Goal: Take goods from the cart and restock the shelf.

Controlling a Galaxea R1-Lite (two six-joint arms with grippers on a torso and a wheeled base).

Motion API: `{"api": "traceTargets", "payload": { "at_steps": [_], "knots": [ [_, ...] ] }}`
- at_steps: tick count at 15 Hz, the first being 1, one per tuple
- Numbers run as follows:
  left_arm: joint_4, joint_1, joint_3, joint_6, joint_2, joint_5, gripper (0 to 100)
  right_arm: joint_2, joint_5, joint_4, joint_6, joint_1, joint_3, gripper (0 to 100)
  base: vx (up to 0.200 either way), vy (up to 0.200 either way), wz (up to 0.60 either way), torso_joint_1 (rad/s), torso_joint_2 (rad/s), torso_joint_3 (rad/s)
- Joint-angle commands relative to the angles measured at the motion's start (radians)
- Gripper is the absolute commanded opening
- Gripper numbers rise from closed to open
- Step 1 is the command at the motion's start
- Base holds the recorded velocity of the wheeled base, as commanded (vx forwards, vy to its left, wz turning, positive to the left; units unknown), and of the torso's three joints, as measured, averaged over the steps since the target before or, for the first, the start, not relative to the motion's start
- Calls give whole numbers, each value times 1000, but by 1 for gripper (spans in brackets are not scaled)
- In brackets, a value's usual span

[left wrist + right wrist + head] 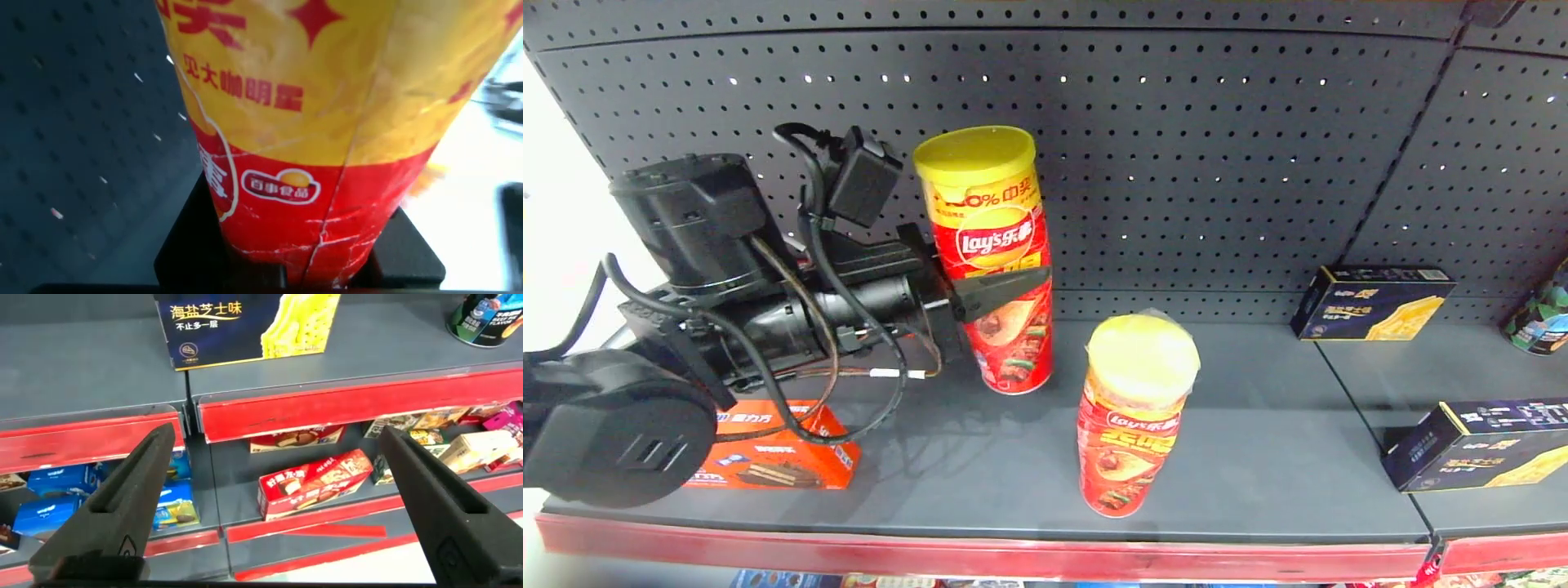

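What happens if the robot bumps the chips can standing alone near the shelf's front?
It would probably tip: the front chips can is tall and narrow on a small base. Once down, its round body would likely roll, maybe off the shelf's red edge.

An orange chocolate-wafer box lies flat at front left. To the right, a navy-and-yellow box sits at the back, a second navy box nearer the front, and a green can at the far edge. Lower down lie a red biscuit box and blue packs.
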Motion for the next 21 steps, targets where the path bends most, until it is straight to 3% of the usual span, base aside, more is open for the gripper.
{"api": "traceTargets", "payload": {
  "at_steps": [1,4,6,9,11,15,18,21],
  "knots": [
    [-8,-39,-74,-14,111,21,0,7,0,0,-1,0,0,100,0,0,0,0,0,0],
    [36,-44,-100,-17,114,28,0,7,0,0,-1,0,0,100,0,0,0,0,0,0],
    [65,-44,-98,32,134,39,0,7,0,0,-1,0,0,100,0,0,0,0,0,0],
    [102,-41,-129,33,154,38,0,7,0,0,1,0,0,100,0,0,0,0,0,0],
    [166,-19,-201,38,208,34,0,7,0,0,-1,0,0,100,0,0,0,0,0,0],
    [162,-13,-327,38,332,-15,0,7,0,0,1,0,0,100,0,0,0,0,0,0],
    [165,-7,-443,35,421,-18,0,7,0,0,1,0,0,100,0,0,0,0,0,0],
    [163,-8,-497,35,475,-18,0,7,0,0,-1,0,0,100,0,0,0,0,0,0]
  ]
}}
